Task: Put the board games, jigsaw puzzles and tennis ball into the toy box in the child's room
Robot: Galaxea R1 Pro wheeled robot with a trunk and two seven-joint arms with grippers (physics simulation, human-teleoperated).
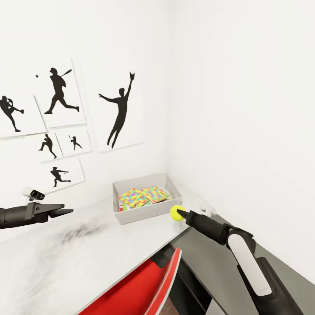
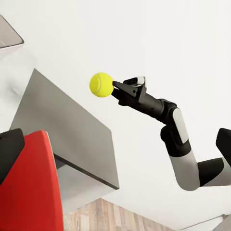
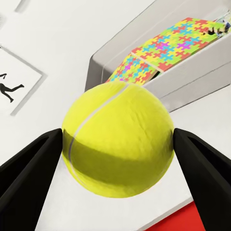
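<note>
The yellow tennis ball (image 1: 176, 213) hangs off the table, pinched between the fingers of my right gripper (image 1: 180, 213), just outside the near right corner of the toy box (image 1: 144, 215). In the right wrist view the tennis ball (image 3: 118, 139) sits between the two black fingers (image 3: 29, 168), with the grey toy box (image 3: 192, 82) beyond it. Two jigsaw puzzles (image 1: 134, 197) lie inside the box, overlapping, and the right wrist view shows their jigsaw print (image 3: 168, 45). My left gripper (image 1: 61, 212) hovers open over the table's left part, holding nothing. The left wrist view looks across at the ball (image 2: 101, 84) in the right gripper (image 2: 115, 87).
The pale table (image 1: 65, 258) runs into the room's corner, with white walls behind and to the right. A red chair (image 1: 144, 288) stands under the table's front edge. A lower dark grey section (image 1: 210, 262) adjoins the table below my right arm. Baseball silhouette pictures (image 1: 116, 109) hang on the wall.
</note>
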